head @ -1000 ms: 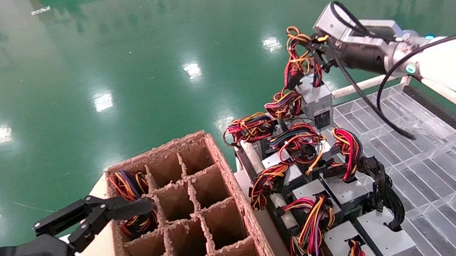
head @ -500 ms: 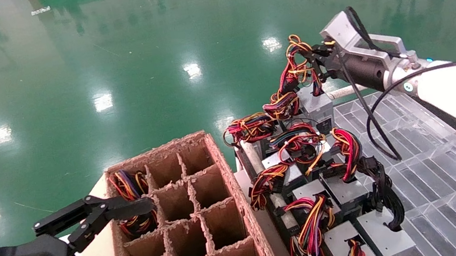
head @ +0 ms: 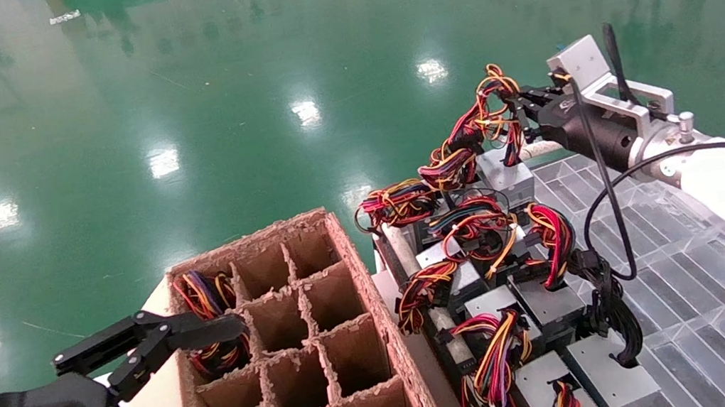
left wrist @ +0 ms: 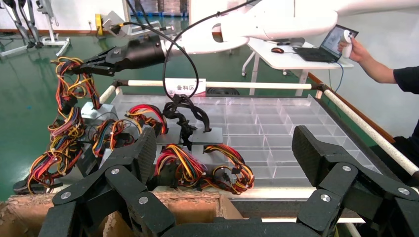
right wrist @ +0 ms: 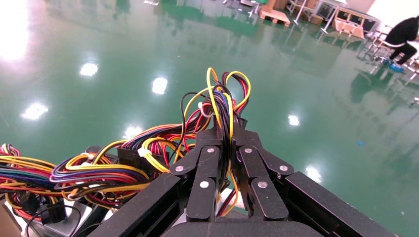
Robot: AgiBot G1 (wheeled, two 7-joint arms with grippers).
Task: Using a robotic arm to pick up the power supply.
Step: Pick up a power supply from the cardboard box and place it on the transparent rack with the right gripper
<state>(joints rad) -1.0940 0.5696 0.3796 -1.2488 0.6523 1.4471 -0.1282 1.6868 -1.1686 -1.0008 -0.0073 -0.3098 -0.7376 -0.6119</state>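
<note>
At two o'clock in the head view, the glossy white robotic arm's right gripper, clamped on the wire bundle, has dropped lower, settling the small grey metal power supply back among its neighbours; the lift looks undone. The left gripper idles with fingers apart at eight o'clock.

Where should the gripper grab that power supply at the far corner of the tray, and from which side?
Probably by its grey metal body, from above. The right gripper is shut on the wire bundle, which bends and leaves the power supply on the tray. The box offers flat, rigid sides, and its top looks open, while neighbouring units crowd its near side.
</note>
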